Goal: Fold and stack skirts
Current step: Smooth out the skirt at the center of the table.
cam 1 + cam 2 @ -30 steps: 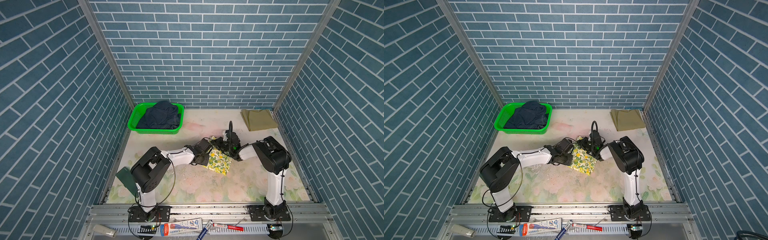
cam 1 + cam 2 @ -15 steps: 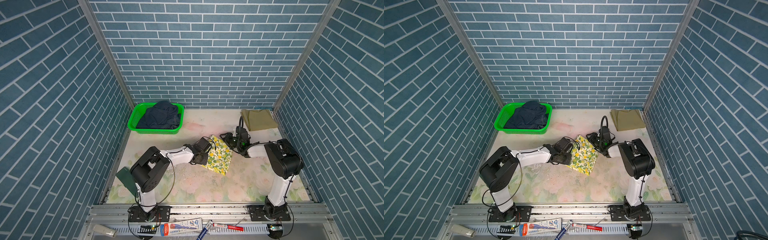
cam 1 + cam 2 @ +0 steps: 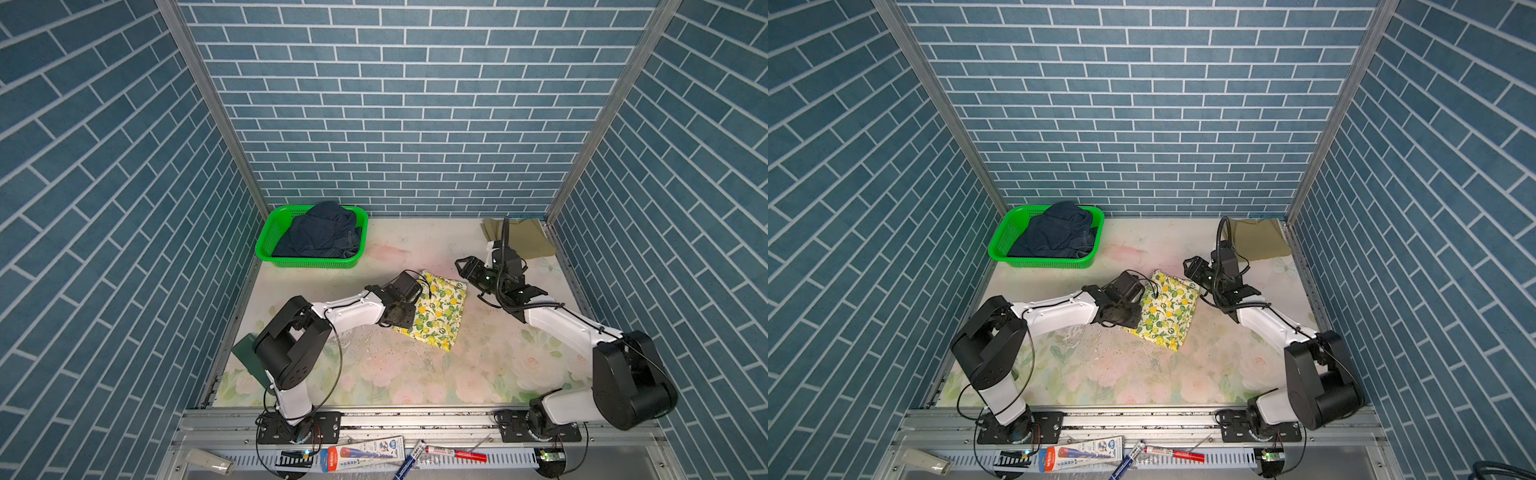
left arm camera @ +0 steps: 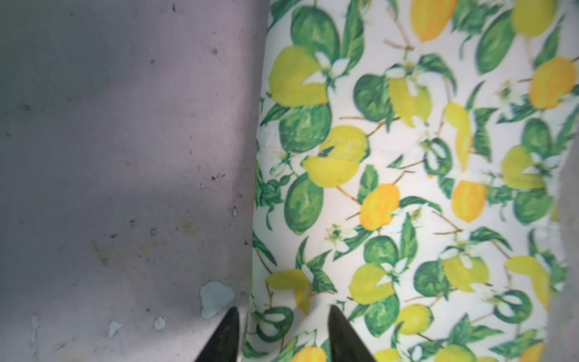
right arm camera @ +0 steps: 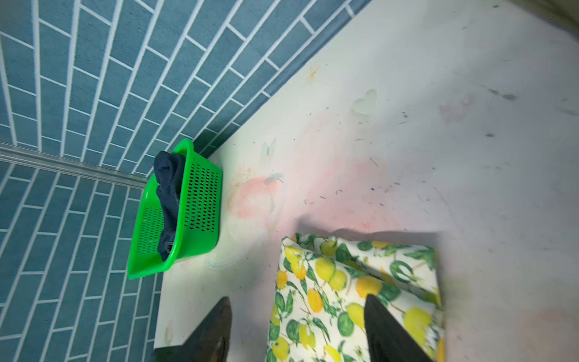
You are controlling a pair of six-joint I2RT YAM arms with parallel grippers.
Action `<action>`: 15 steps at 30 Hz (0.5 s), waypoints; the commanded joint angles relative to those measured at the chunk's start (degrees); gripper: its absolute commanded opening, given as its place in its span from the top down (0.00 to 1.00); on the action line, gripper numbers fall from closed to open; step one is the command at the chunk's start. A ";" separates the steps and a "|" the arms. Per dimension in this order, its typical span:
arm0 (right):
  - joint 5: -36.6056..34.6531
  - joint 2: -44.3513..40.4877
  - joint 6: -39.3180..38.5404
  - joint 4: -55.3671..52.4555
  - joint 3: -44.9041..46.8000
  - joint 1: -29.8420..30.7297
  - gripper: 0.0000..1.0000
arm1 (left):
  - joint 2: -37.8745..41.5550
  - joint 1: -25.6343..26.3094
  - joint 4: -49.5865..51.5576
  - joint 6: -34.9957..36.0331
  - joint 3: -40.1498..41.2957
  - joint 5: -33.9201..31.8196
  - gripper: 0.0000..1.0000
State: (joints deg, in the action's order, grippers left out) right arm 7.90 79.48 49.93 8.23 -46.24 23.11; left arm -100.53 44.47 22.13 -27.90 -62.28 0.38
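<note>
Snags first: feared a low pull-back catching the lemon-print skirt (image 3: 436, 316), folded at centre, and flipping its thin, limp layer open. Found the left gripper (image 4: 283, 332) half parted astride its edge, gripping nothing; the right gripper (image 5: 297, 322) wide over a corner, empty. Noted the khaki skirt (image 3: 532, 239) folded flat far right, stiff denim skirt (image 3: 320, 235) heaped in the mesh basket (image 3: 309, 262).

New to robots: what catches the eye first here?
A folded lemon-print skirt lies centrally, the left gripper and right gripper open at its edges. A bright green basket in the far left corner holds a crumpled navy denim skirt; a folded olive skirt sits in the far right corner.
</note>
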 commanded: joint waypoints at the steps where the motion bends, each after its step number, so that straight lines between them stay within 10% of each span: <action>1: -2.50 -3.01 -5.31 -11.35 3.07 -0.20 0.31 | 3.20 -0.35 1.11 0.36 -2.75 1.20 0.42; 15: 7.94 1.23 -7.69 -6.24 9.37 -2.10 0.21 | 0.09 -4.19 -1.35 9.89 -7.59 8.59 0.40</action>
State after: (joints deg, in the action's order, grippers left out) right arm 12.91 78.89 43.97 -0.40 -38.37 21.52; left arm -98.00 42.04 21.74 -21.06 -69.89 5.13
